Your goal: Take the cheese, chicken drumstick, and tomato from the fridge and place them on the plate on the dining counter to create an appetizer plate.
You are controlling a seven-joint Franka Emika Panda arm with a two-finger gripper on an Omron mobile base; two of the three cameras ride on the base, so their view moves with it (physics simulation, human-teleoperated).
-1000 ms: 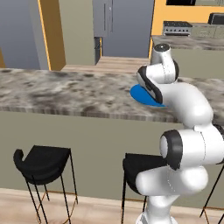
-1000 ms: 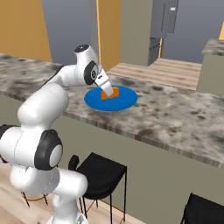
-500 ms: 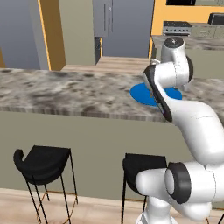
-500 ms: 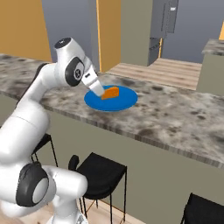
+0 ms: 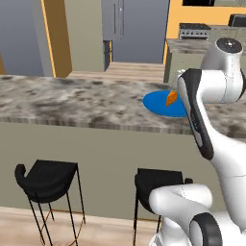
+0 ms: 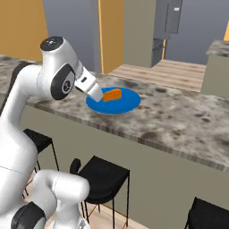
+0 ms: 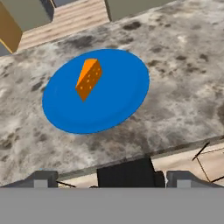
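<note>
With the cheese [image 7: 89, 79] lying on the plate [image 7: 118, 103] and nothing pinched, one of three items placed, by the look of things. Cheese wedge resting left of plate centre in the hand view, clear of the rim; plate flat on the dining counter, set back from the near edge. Gripper [image 7: 111, 178] spread wide, tips well apart at the bottom of the hand view, lifted off and back toward the counter's near edge, holding nothing. Chicken drumstick and tomato not on the plate; judged still to be fetched, so roughly a third done. Fridge [image 5: 134, 29] taken to be the tall dark grey cabinet with bar handles beyond the dining counter across a strip of wooden floor [image 5: 129, 72], doors shut as far as can be told. Around: black stools [image 5: 48, 178] tucked under the near side of the dining counter, an orange wall panel [image 5: 56, 36] to the left, a second marble-topped counter [image 6: 219, 49] further back. In the way of the next trip: the dining counter itself lies between base and fridge, so probably a drive round it; stools near the base; ample bare blue surface right of the cheese for the other two pieces.
</note>
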